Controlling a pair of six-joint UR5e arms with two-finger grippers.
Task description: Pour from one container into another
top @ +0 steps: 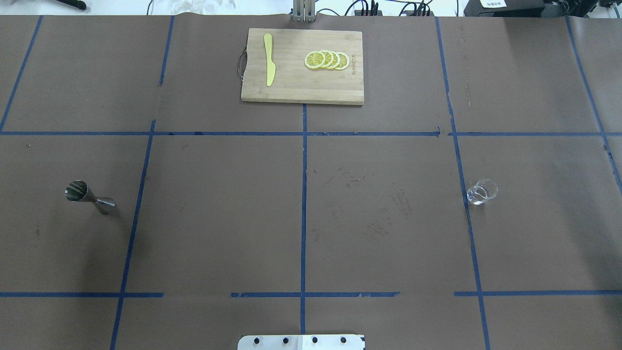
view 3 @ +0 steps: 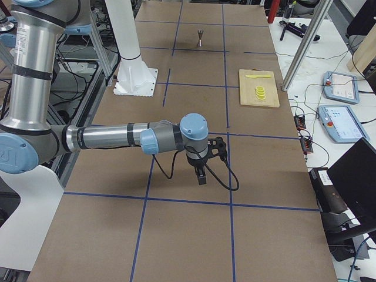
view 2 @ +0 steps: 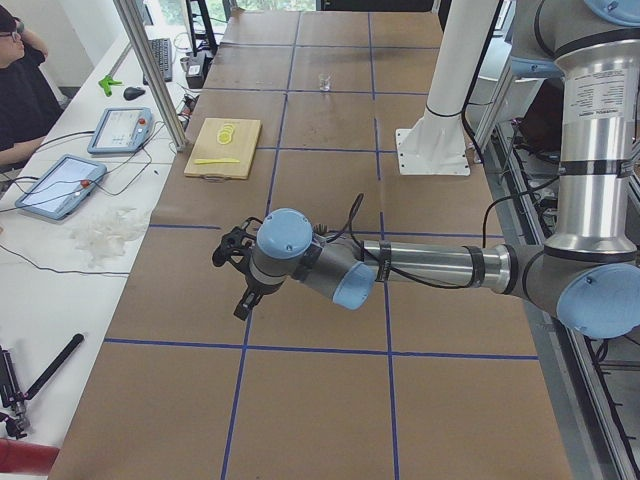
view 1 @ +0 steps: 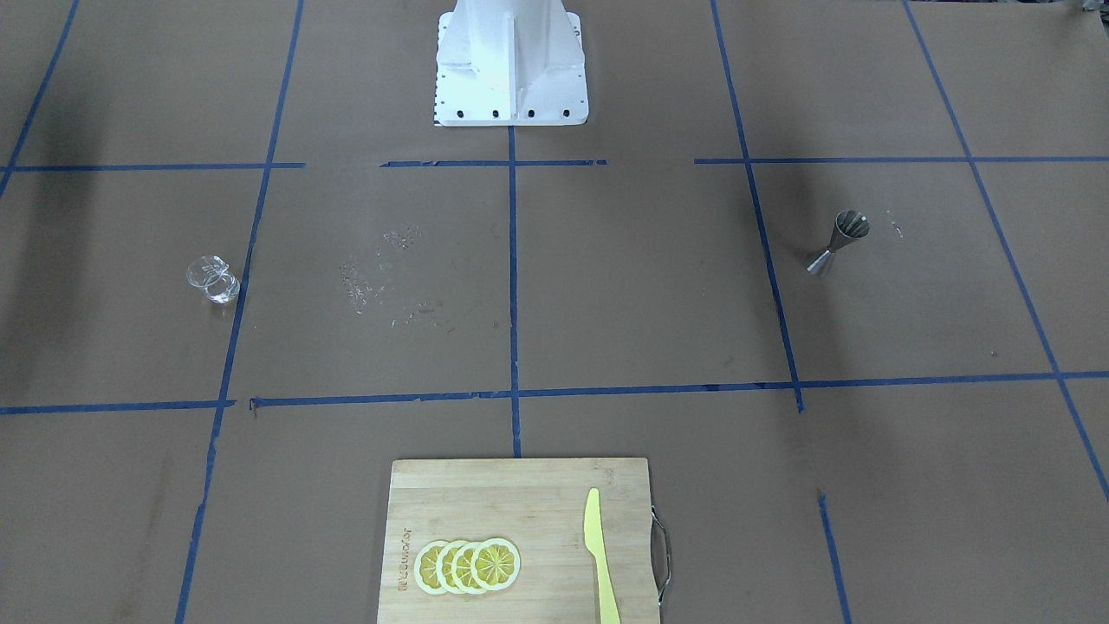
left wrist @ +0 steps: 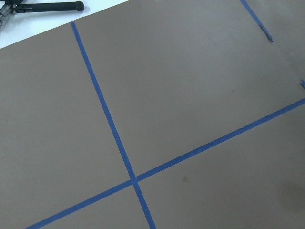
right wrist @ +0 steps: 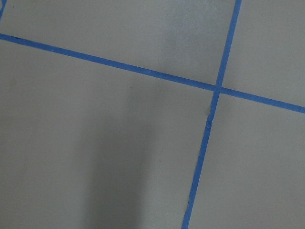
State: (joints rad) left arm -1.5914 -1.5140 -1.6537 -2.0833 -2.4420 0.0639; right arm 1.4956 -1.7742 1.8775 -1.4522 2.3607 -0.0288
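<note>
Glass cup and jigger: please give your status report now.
Left pincer, right pincer: away from objects, open and empty. Glass cup, jigger standing far apart, untouched. Cutting board not between them.

Glass cup (top: 482,191) and jigger (top: 89,197), upright, well apart

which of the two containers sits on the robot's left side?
The metal hourglass jigger. The clear glass cup stands across the table, on the robot's right.
</note>
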